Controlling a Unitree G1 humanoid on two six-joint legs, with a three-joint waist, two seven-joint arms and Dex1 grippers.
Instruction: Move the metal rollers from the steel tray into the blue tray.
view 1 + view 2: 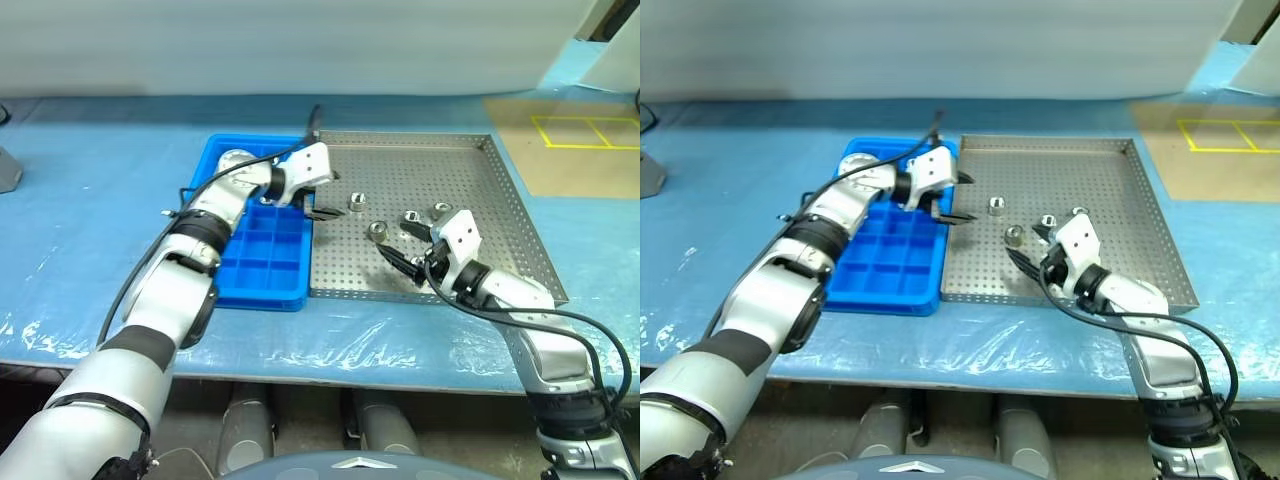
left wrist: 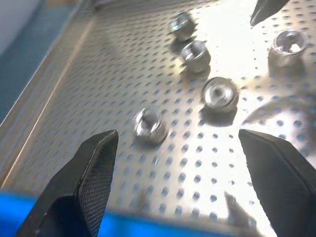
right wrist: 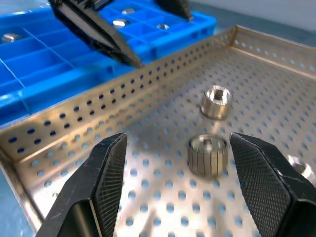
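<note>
Blue-covered bench (image 1: pixel 90 230); rollers already in blue tray (image 3: pixel 29 59) compartments, in right wrist view; both hands apart, empty.

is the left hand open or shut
Open. The left hand has its two black fingers spread wide apart with nothing between them, over the steel tray near a roller.

- We see bare perforated floor across the far half of the steel tray (image 1: pixel 450 165).
- Five metal rollers (image 1: pixel 378 231) cluster mid-tray, near the left gripper (image 1: pixel 322 212) and right gripper (image 1: pixel 405 262).
- Low rims edge the tray.
</note>
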